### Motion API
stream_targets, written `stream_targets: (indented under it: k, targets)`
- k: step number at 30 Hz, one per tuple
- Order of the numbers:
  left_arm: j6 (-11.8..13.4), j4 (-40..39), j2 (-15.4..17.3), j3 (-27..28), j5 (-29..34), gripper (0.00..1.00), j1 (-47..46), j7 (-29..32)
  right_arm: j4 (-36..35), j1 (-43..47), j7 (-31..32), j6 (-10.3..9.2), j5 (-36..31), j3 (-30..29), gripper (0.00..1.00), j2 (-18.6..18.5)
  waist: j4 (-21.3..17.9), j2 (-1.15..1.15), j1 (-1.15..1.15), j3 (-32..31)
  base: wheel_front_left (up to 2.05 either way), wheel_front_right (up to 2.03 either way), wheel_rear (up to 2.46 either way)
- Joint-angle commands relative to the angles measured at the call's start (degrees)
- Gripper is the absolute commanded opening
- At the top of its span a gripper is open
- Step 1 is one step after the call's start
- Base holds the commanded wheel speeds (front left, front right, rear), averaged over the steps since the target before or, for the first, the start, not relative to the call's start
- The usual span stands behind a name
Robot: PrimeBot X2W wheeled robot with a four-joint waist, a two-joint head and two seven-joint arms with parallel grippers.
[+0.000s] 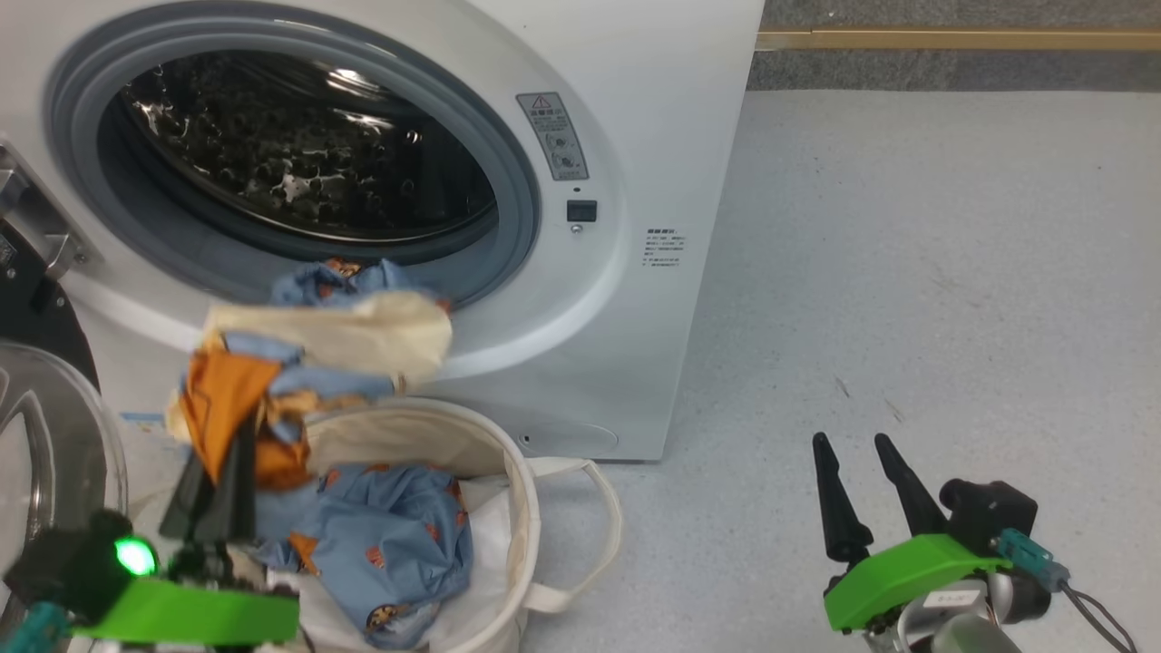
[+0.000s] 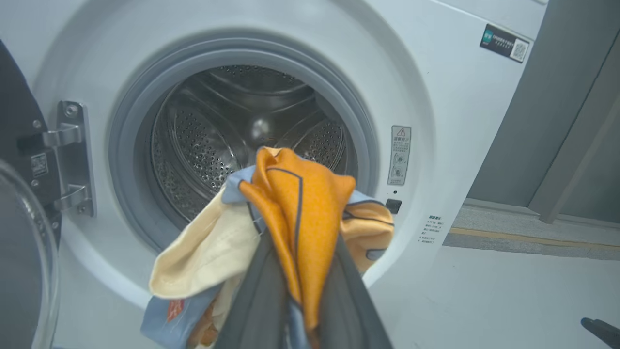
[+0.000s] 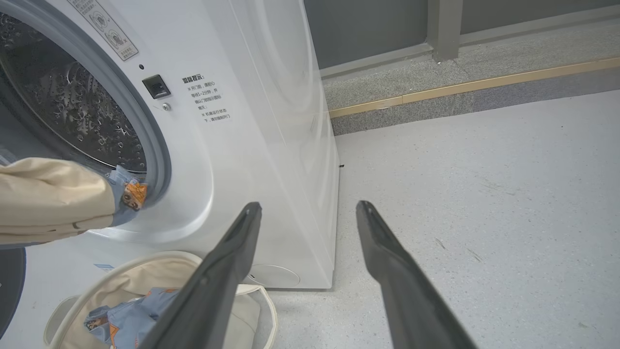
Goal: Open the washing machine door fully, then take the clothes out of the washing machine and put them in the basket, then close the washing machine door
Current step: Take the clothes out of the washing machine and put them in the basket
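Observation:
The washing machine [image 1: 635,136] stands with its door [image 1: 45,435] swung wide to the left, the steel drum [image 2: 218,131] exposed. A bundle of clothes [image 1: 317,336] in cream, orange and light blue hangs from the drum's mouth, just above the basket [image 1: 521,490]. My left gripper [image 1: 231,453] is shut on its orange part [image 2: 300,203]; the fingertips are buried in the cloth. Another light blue garment [image 1: 399,526] lies inside the basket. My right gripper [image 1: 853,444] is open and holds nothing over the floor, right of the machine [image 3: 271,121]; its tips [image 3: 309,206] are spread wide.
The basket [image 3: 160,257] sits against the machine's front, one loop handle [image 1: 599,517] sticking out to the right. Grey speckled floor [image 1: 952,272] stretches to the right. A low step with a brass strip [image 1: 952,38] runs along the back.

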Motion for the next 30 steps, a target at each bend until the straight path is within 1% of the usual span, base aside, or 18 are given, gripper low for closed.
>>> stream_targets:
  k: [1, 5, 11, 19, 21, 22, 24, 29, 30]
  targets:
    - [-0.2, -0.9, 1.1, 2.2, 0.1, 0.0, -1.1, -0.3, -1.7, -1.0, -0.7, 0.43, 0.2, 1.2, 1.0, -0.8, 0.0, 0.0, 0.0, 0.1, 0.0, 0.0, 0.0]
    - [-0.4, 5.4, 1.5, 0.5, -0.1, 0.0, -0.6, 0.2, -1.9, -1.4, -0.7, 0.43, 0.1, 1.1, 1.0, -1.0, 0.0, 0.0, 0.0, 1.1, 0.0, 0.0, 0.0]
    - [-0.7, 17.9, 1.2, -2.5, -1.4, 0.0, -4.2, 0.8, -2.4, -2.1, -0.7, 0.43, -0.2, 0.8, 1.0, -1.2, -0.5, 0.0, 0.0, 2.8, 0.0, 0.0, 0.0]
    - [-0.9, 35.7, 0.0, -6.5, -2.7, 0.0, -14.4, 0.1, -3.4, -3.5, -0.7, 0.43, -0.7, 0.2, 1.0, -1.4, -1.6, 0.0, 0.0, 6.8, 0.0, 0.0, 0.0]
    - [-0.9, 40.3, 0.0, -8.1, -1.9, 0.0, -17.2, -0.1, -3.8, -4.1, -0.7, 0.43, -0.8, 0.1, 1.0, -1.5, -2.0, 0.0, 0.0, 8.3, 0.0, 0.0, 0.0]
    - [-0.9, 42.6, -0.5, -8.7, -2.0, 0.0, -18.7, -0.1, -4.1, -4.4, -0.7, 0.43, -0.8, -0.1, 1.0, -1.6, -2.2, 0.0, 0.0, 9.1, 0.0, 0.0, 0.0]
    - [-0.9, 47.1, -1.7, -10.0, -3.4, 0.0, -21.3, -0.2, -4.6, -4.9, -0.7, 0.43, -1.0, -0.3, 1.0, -1.5, -2.5, 0.0, 0.0, 10.7, 0.0, 0.0, 0.0]
    - [-0.9, 58.7, -2.5, -12.7, -5.7, 0.0, -27.2, -0.3, -5.6, -6.2, -0.7, 0.43, -1.4, -0.8, 1.0, -1.7, -3.5, 0.0, 0.0, 14.1, 0.0, 0.0, 0.0]
    - [-0.9, 62.3, -2.9, -13.5, -6.6, 0.0, -29.5, -0.2, -6.0, -6.7, -0.7, 0.43, -1.6, -1.1, 1.0, -2.0, -3.6, 0.0, 0.0, 15.5, 0.0, 0.0, 0.0]
